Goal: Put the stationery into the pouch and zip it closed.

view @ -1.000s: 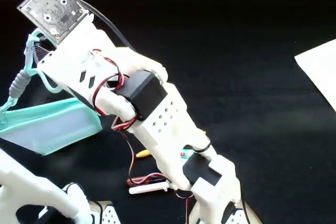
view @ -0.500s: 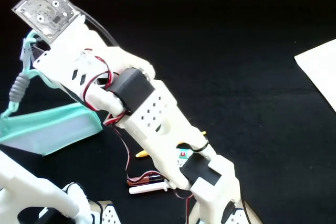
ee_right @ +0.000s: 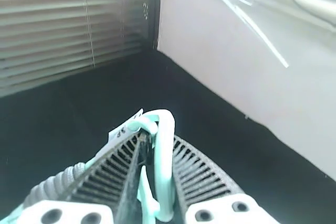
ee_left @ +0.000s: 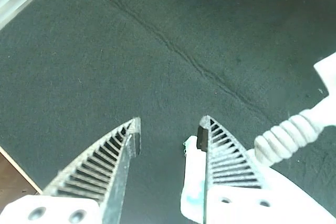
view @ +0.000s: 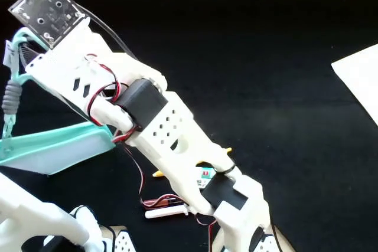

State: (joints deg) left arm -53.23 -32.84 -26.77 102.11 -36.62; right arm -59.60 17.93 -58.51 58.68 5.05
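The teal pouch lies at the table's left, its strap and grey coiled cord pulled up. My right gripper is shut on the teal strap loop, far left at the back under the camera board. My left gripper stands open over bare black table, with a white-and-teal tag against one finger and the coiled cord beside it. A yellow piece, a dark pen and a white pen lie under the right arm.
A white sheet lies at the table's right edge. The left arm's white body sits at the bottom left corner. The black cloth to the right and behind is bare. A pale wall runs along the back.
The right arm has swung left and up with the strap in its grip. The pouch's near end has stayed where it was.
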